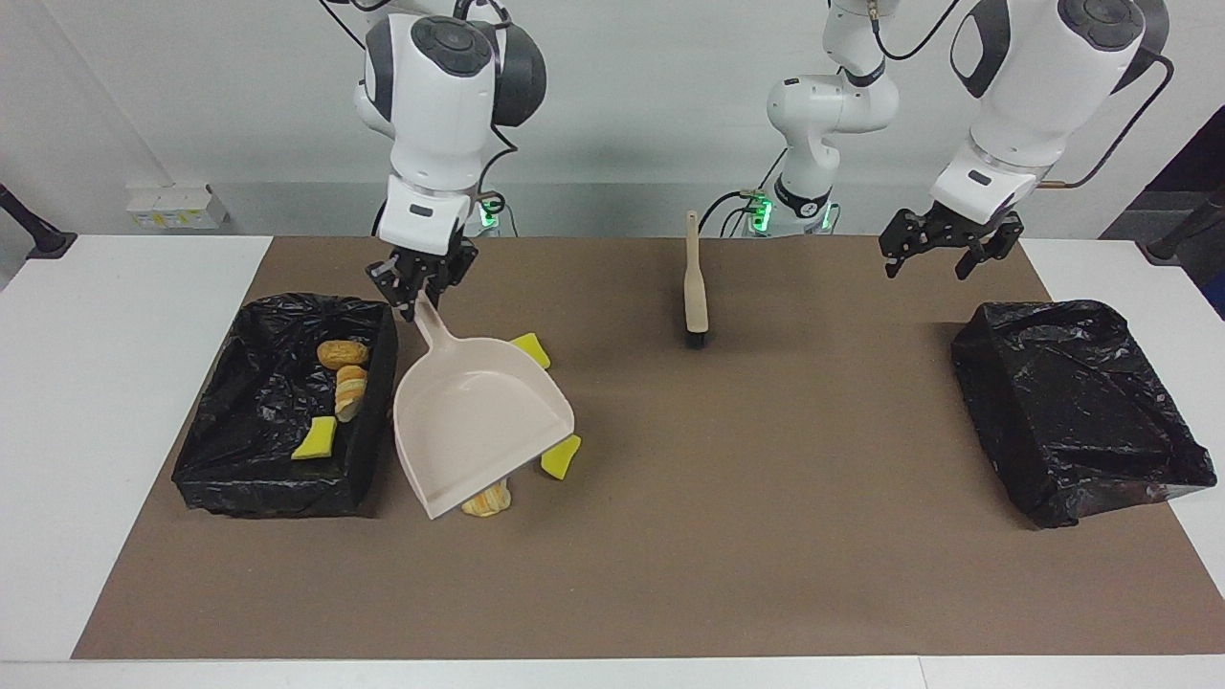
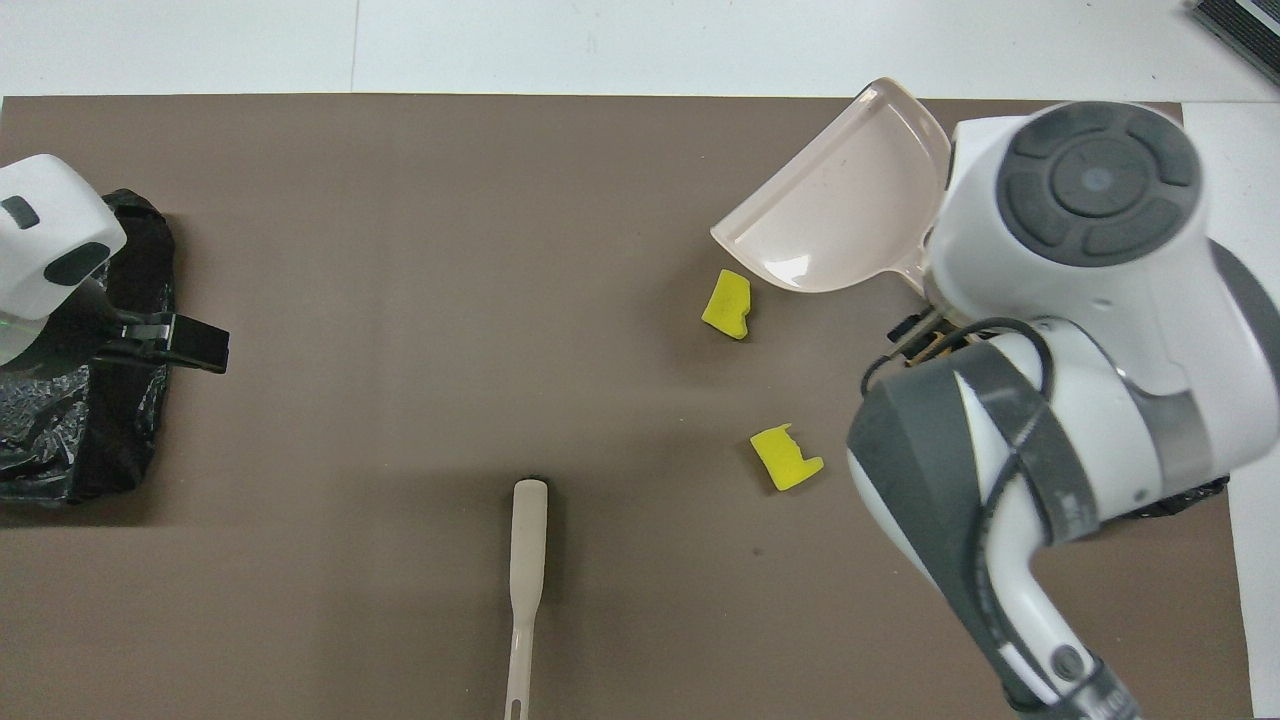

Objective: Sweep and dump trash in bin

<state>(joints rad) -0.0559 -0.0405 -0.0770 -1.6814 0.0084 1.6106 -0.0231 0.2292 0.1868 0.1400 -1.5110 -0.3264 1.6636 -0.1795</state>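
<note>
My right gripper is shut on the handle of the beige dustpan, which hangs tilted over the mat beside the black-lined bin at the right arm's end. Trash in that bin: two bread pieces and a yellow sponge chunk. Loose trash on the mat peeks out around the pan: two yellow sponges and a bread piece. From overhead the dustpan and both sponges show. My left gripper waits open over the mat.
A beige brush lies on the brown mat near the robots, between the two arms, and shows overhead too. A second black-lined bin stands at the left arm's end. The right arm hides its bin in the overhead view.
</note>
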